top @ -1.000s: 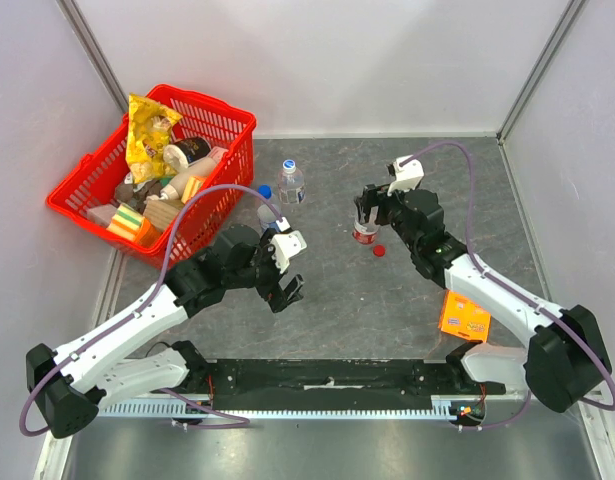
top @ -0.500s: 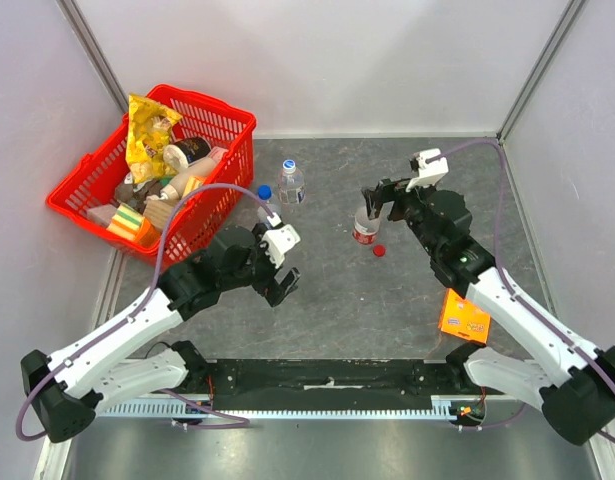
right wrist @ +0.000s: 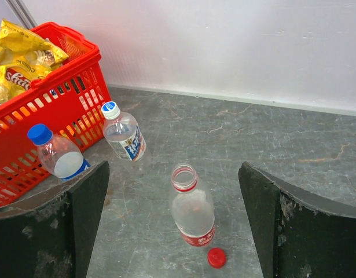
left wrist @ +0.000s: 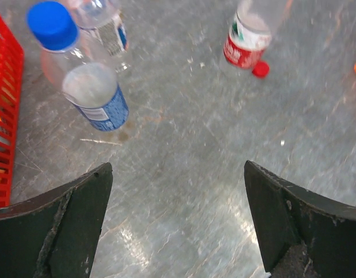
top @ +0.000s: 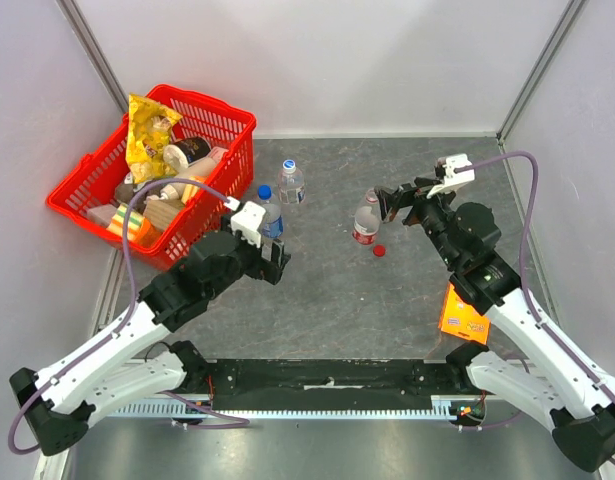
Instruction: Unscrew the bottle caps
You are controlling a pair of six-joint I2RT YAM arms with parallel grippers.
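Jaws: both pairs stand released and empty. The left jaws, spread wide, face the small clear plastic bottle with a blue label (left wrist: pixel 95 92), which stands just beside the red plastic basket (top: pixel 223 118) that fills the far left corner of the worktop (top: pixel 337 300). Its round blue screw cap (left wrist: pixel 52 24) is on, so this bottle is judged the likely next one.

The right jaws, equally spread, look across at the clear bottle with a red label (right wrist: pixel 193 213) near the middle of the worktop, apart from it. Its neck is bare. The small red screw cap (right wrist: pixel 216 257) lies just beside its base, toward the near edge, probably dropped there to free the jaws.

The third clear bottle, with a pale label (right wrist: pixel 125 138), stands nearer the far edge, its white, blue-centred cap (right wrist: pixel 110 109) on. One of three caps is off. The upright, spaced bottles probably let one arm steady the body while the other twists.
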